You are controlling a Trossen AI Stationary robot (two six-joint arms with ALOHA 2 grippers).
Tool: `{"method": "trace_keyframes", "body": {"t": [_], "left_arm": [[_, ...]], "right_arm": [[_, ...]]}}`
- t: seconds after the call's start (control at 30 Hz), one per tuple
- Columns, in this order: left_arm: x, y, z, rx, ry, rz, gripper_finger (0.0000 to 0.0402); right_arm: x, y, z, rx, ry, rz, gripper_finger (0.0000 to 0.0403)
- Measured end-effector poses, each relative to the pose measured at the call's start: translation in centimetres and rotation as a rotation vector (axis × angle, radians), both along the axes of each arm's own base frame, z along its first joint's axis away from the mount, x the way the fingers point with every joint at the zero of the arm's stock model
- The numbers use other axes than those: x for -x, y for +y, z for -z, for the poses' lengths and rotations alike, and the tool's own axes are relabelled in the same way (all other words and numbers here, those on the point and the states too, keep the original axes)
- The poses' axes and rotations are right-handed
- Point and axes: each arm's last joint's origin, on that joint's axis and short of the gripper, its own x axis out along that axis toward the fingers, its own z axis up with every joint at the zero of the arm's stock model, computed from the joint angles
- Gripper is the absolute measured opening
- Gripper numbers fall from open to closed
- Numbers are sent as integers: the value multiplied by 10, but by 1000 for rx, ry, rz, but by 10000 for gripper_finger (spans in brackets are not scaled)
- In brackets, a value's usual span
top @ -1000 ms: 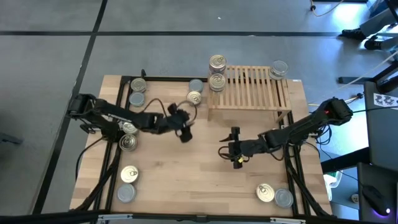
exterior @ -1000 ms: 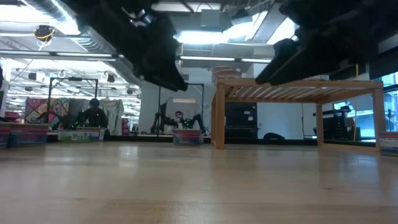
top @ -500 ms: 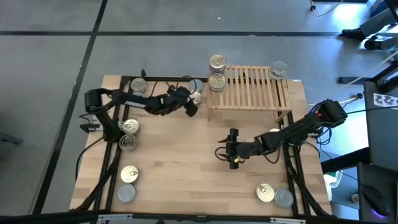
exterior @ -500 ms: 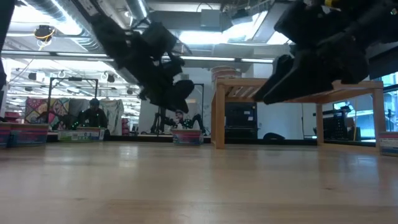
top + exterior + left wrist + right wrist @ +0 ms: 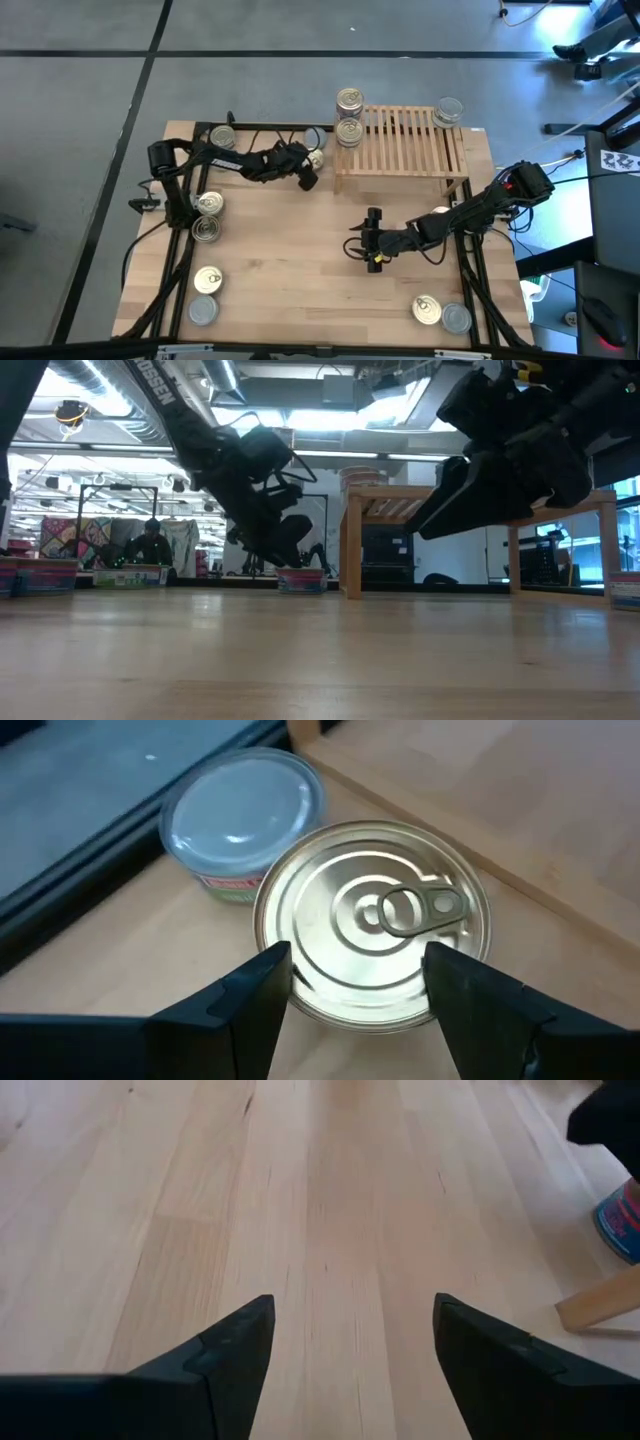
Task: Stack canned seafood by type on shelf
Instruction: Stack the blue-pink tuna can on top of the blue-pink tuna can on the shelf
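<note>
Hovering spread over a gold pull-tab can [image 5: 372, 930] beside a silver-topped can [image 5: 245, 815] near the shelf [image 5: 402, 145], the left tool [image 5: 355, 985] seemed about to pick; next it needed lowering and closing. The right tool [image 5: 350, 1330] waited open above bare tabletop [image 5: 330, 1200].
</note>
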Motion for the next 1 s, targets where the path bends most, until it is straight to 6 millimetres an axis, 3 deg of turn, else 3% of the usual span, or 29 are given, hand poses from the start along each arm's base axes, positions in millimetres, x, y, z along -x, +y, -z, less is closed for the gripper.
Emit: {"method": "trace_keyframes", "body": {"t": [0.23, 0.77, 1.0], "left_arm": [[-4, -32, -6, 122, 21, 154, 229], [-24, -162, -10, 157, -8, 651, 229], [-40, -177, -32, 57, -98, 730, 229]], "right_arm": [[0, 0, 0, 2, -1, -2, 263], [0, 1, -1, 22, 2, -50, 263], [-3, 2, -4, 13, -15, -59, 264]]}}
